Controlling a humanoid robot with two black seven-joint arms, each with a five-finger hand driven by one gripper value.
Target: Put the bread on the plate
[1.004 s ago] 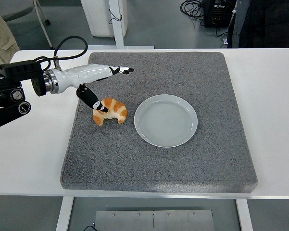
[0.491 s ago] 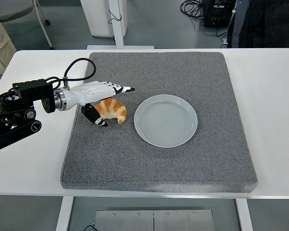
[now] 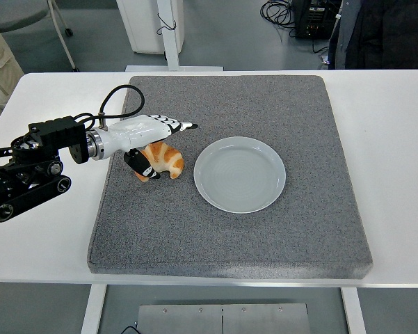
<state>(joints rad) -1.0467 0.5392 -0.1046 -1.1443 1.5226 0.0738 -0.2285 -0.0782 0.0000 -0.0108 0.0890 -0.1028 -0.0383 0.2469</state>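
Grey matting covers the white table in my head view, and on it the bread lies just left of the plate, apart from its rim and not yet on it. Against half a second ago, my left hand has come down over the bread, thumb at its left end and fingers extended above; I judge the grip is closing, lift pending. Right hand is out of view.

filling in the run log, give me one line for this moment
left hand: closing around golden croissant | croissant: on grey mat, left of round pale-blue plate | plate: bare | right hand: unseen
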